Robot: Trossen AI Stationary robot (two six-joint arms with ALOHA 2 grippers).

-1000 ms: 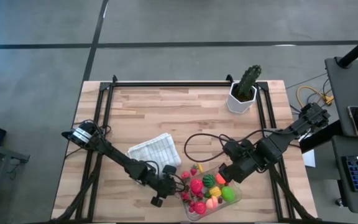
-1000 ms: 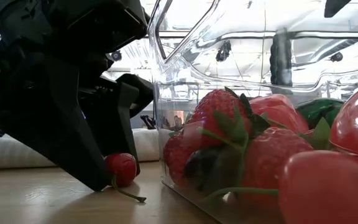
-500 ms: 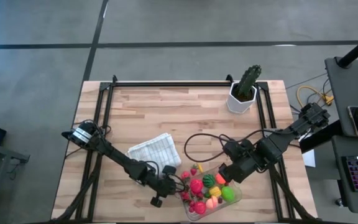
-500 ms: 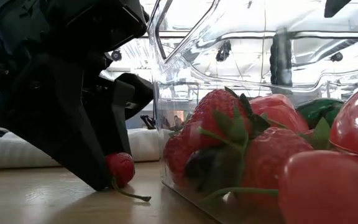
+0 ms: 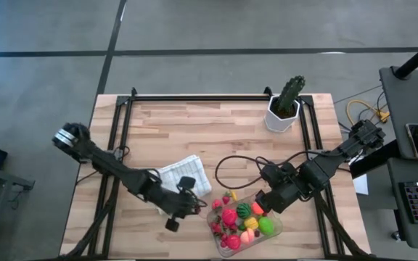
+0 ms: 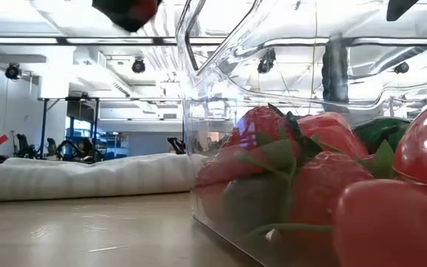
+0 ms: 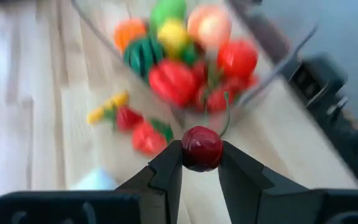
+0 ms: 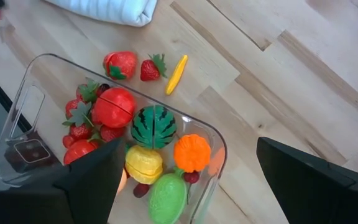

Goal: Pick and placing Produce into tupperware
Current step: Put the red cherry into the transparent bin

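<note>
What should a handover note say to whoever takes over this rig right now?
Left gripper: shut on a red cherry, lifted off the table beside the tupperware.
Right gripper: open, empty, over the tupperware's far side.
Done: tupperware already holds the watermelon, orange, lemon, a green piece and several strawberries.
Left: drop the cherry in, then pick up the three pieces on the table beside the container: a red fruit, a small strawberry and a yellow piece.
</note>
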